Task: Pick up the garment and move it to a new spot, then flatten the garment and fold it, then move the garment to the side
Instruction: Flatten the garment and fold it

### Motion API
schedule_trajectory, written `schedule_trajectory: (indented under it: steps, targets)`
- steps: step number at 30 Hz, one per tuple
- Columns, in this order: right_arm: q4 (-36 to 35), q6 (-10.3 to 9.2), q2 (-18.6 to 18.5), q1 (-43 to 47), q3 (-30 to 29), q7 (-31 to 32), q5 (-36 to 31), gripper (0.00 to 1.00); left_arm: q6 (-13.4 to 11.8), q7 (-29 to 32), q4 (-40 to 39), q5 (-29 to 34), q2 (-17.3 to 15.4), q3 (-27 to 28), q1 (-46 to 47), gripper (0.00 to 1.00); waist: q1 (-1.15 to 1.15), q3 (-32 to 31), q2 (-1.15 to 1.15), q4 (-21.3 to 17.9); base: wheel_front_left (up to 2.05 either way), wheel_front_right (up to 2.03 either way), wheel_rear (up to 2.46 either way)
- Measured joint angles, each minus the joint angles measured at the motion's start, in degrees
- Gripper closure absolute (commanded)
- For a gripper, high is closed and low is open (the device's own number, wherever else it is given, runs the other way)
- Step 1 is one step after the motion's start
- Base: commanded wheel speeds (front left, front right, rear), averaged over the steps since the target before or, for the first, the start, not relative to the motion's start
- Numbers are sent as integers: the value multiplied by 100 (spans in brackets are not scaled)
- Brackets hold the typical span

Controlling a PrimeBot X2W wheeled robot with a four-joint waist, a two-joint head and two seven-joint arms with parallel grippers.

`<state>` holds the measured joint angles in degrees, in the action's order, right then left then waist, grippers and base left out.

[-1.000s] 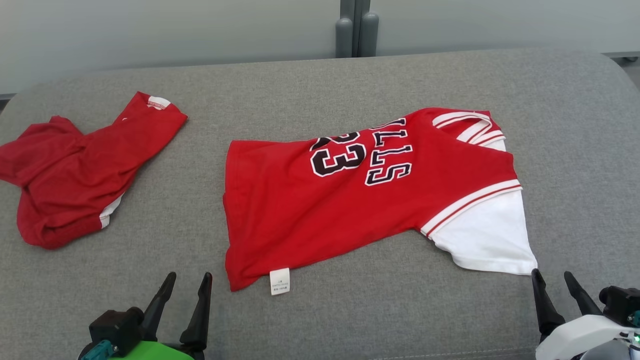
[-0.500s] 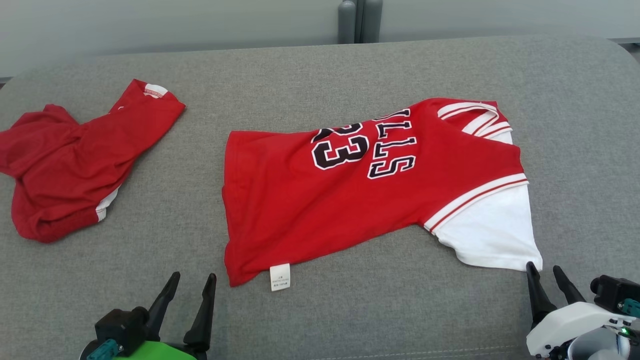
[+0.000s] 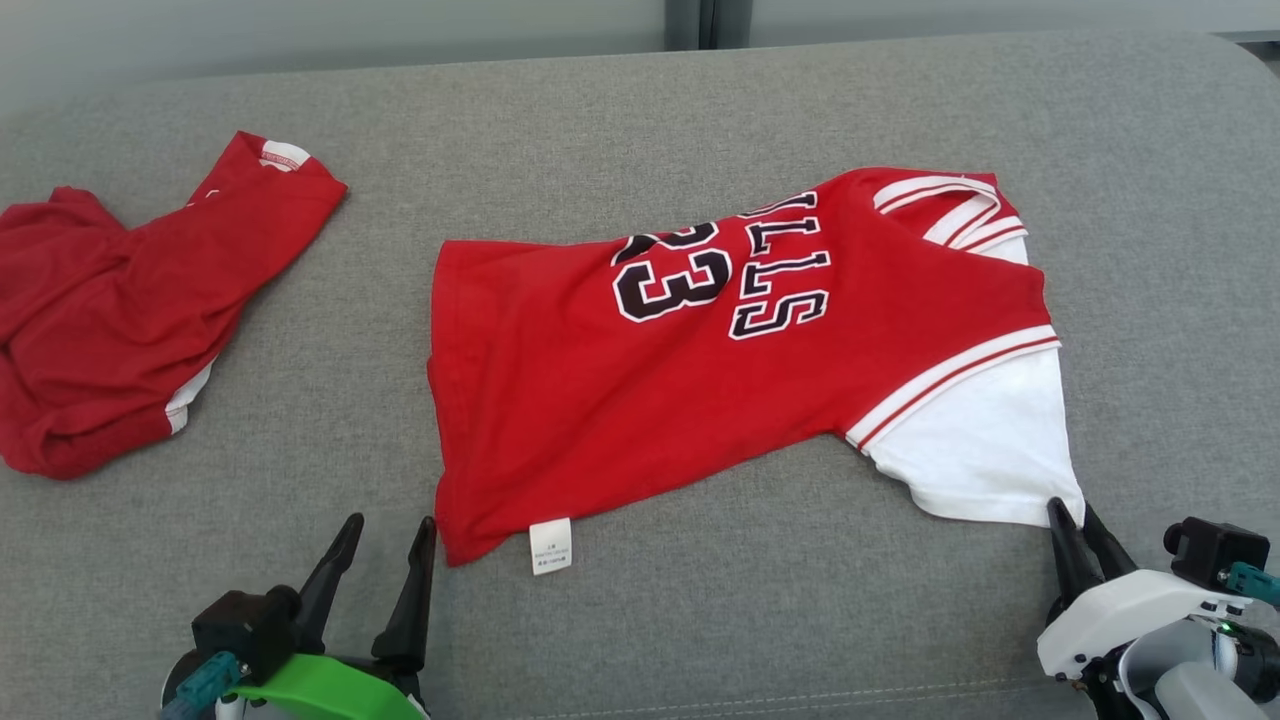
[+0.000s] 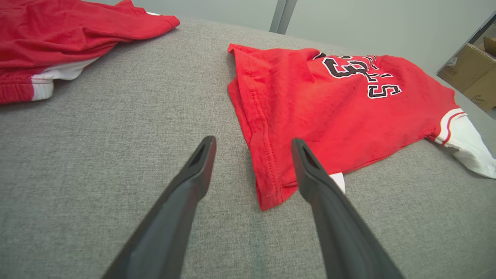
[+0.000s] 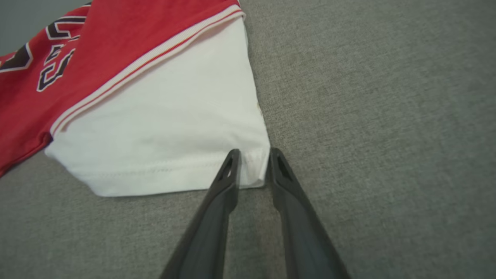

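Note:
The garment (image 3: 700, 400) is a red jersey with black numbers and a white sleeve, lying spread on the grey cushion (image 3: 700, 620). In the left wrist view the garment (image 4: 329, 116) shows its hem corner between the fingers. My left gripper (image 3: 390, 522) (image 4: 252, 141) is wide open, just short of that lower-left hem corner and touching nothing. My right gripper (image 3: 1070, 507) (image 5: 254, 152) straddles the near corner of the garment's (image 5: 155, 116) white sleeve. Its fingers are drawn close together, with a narrow gap that holds the sleeve's hem.
A second red garment (image 3: 110, 310) (image 4: 58, 35) lies crumpled at the cushion's far left. A white care label (image 3: 551, 545) hangs from the jersey's near hem. Cardboard boxes (image 4: 472, 73) stand beyond the cushion's edge. Bare cushion lies right of the sleeve.
The head camera has tipped downward, shifting the whole scene up. My right gripper has moved forward onto the sleeve corner and its fingers have narrowed. The left gripper stays open.

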<state>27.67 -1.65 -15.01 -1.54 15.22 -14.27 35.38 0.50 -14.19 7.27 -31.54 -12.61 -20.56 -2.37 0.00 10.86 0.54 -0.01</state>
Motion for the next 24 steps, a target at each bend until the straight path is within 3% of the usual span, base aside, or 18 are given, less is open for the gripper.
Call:
schedule_trajectory:
  steps: [1,2,3,6,13,20,23,24]
  targets:
    - [47,16,26,-31,4,0,8,79,0,1,1,-13,33,4,20,0,0,21,0,-1,0,0,0]
    - [80,44,40,-48,12,-8,9,86,0,3,9,-58,80,8,36,0,0,42,0,0,0,0,0]
    - [116,81,45,-65,19,-9,8,86,2,9,31,-129,121,11,41,0,0,59,0,0,0,0,0]
    - [232,175,55,-137,34,-35,33,100,12,119,120,-383,235,22,42,0,0,92,0,-5,0,0,0]
    - [377,316,54,-239,3,-58,41,100,226,464,276,-776,443,-71,68,0,0,154,0,-14,0,0,0]
    - [499,411,43,-409,-33,-57,33,100,253,671,441,-902,469,-116,320,1,0,198,0,-29,0,0,0]
    - [550,435,48,-450,-32,-58,-5,100,253,727,556,-903,459,-120,360,13,0,200,0,-42,0,0,0]
    - [572,463,48,-475,-30,-57,-15,100,254,773,573,-909,459,-123,360,24,0,203,0,-52,0,0,0]
